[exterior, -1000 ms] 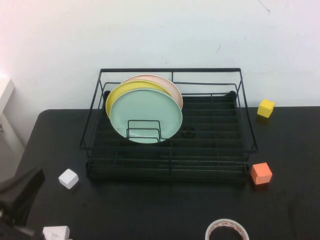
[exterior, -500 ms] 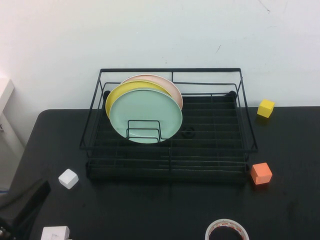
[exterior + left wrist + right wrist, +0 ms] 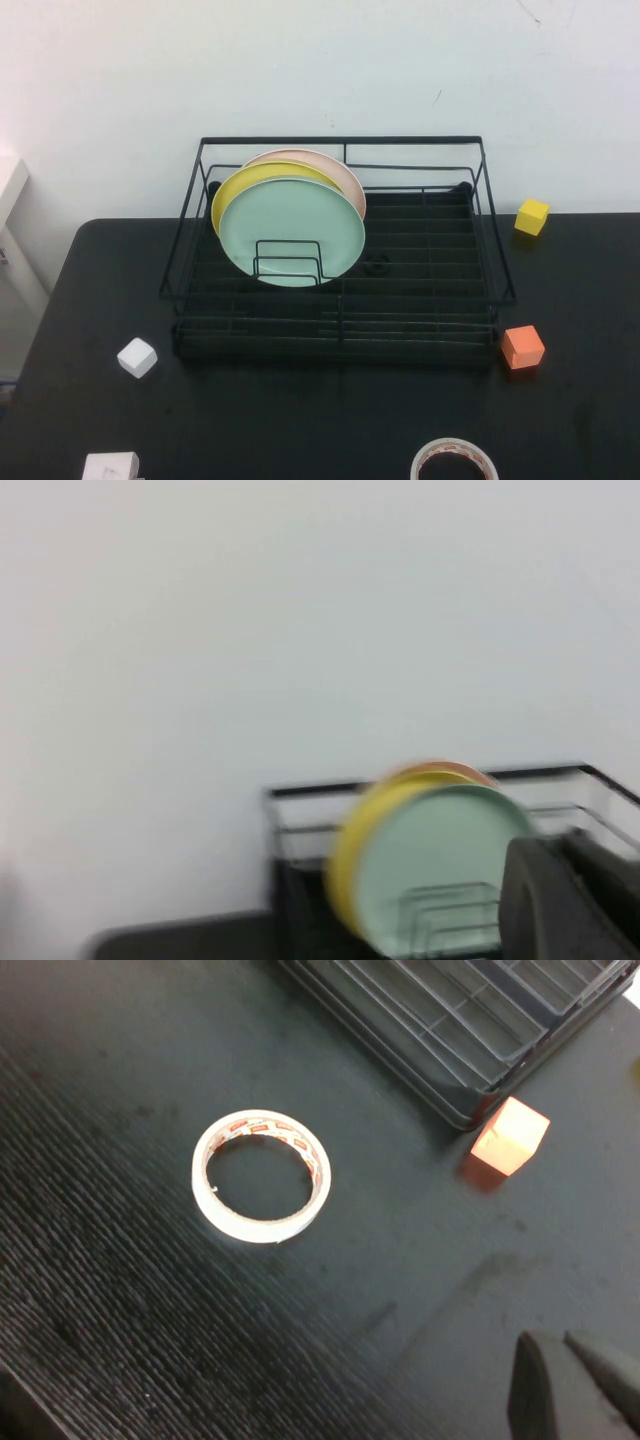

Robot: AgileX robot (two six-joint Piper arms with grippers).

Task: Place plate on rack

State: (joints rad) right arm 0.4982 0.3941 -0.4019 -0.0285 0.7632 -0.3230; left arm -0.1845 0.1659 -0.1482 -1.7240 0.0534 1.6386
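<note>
Right gripper (image 3: 575, 1385) low over near right counter, tape roll (image 3: 261, 1175) and orange cube (image 3: 510, 1136) beyond; jaws shut, empty. Left gripper (image 3: 565, 900) well short of plate (image 3: 292, 230), blurred, cannot tell. Plate upright in rack (image 3: 340, 300) holder, far-centre counter, fronting yellow plate (image 3: 240, 185). Both grippers outside high view.
</note>
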